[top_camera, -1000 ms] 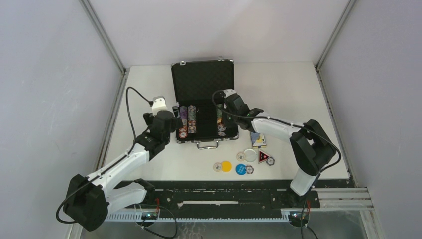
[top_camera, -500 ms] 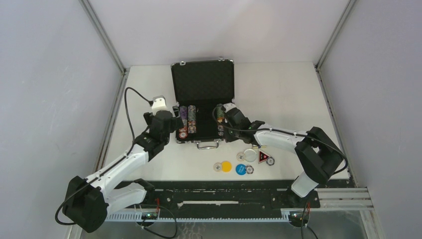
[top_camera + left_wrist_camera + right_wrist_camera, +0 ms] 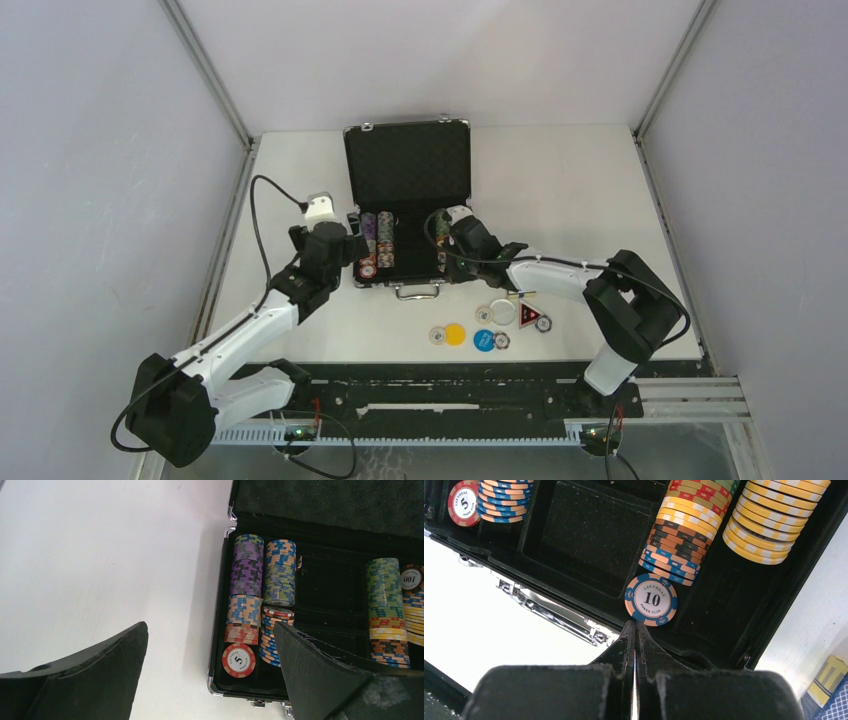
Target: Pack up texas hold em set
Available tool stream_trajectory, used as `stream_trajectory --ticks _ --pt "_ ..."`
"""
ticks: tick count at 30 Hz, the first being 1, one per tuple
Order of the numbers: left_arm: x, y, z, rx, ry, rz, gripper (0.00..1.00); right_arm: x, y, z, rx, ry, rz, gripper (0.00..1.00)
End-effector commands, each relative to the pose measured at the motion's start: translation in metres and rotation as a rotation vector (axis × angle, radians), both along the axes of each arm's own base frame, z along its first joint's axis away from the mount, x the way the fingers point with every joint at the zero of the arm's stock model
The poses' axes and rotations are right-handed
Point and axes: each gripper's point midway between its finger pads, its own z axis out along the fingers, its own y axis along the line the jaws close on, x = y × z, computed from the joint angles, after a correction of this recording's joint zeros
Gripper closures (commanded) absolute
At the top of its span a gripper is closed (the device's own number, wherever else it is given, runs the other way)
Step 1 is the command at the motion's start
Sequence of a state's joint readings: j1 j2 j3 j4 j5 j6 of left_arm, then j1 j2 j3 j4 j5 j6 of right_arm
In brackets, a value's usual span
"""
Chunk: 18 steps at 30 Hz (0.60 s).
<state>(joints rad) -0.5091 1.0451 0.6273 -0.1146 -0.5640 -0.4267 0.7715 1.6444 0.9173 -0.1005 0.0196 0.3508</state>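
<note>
The black briefcase [image 3: 407,165] lies open at mid-table with its lid up. Rows of poker chip stacks [image 3: 247,580] lie in its tray, with more at its right side [image 3: 684,525]. My left gripper [image 3: 210,626] is open and empty over the case's front left corner, near a red "5" chip [image 3: 239,660]. My right gripper [image 3: 634,623] is shut and empty, its tips just in front of a blue "10" chip [image 3: 651,599] at the end of a row. In the top view the left gripper [image 3: 353,252] and right gripper [image 3: 446,260] flank the tray.
In front of the case lie a yellow button [image 3: 455,333], a blue button [image 3: 484,340], a white button [image 3: 503,312], a red-black triangle token [image 3: 528,311] and a few loose chips [image 3: 438,335]. The card deck [image 3: 519,281] sits partly under my right arm. The case handle [image 3: 417,291] points toward me.
My right gripper has moved toward me along the tray's right side, down to the front end of the chip row. The left arm has not moved.
</note>
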Motion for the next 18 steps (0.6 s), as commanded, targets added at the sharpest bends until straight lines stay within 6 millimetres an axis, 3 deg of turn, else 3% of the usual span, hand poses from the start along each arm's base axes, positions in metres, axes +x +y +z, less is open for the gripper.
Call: stream_trajectory --ticks 1,18 --pt "0.008 -0.002 0.024 -0.03 -0.07 0.002 0.0 0.009 0.006 0.0 0.025 0.0 -0.016 1.0" --pt "0.009 0.0 0.023 -0.015 -0.066 0.009 0.0 0.044 0.001 0.012 0.042 -0.047 -0.053 1.0"
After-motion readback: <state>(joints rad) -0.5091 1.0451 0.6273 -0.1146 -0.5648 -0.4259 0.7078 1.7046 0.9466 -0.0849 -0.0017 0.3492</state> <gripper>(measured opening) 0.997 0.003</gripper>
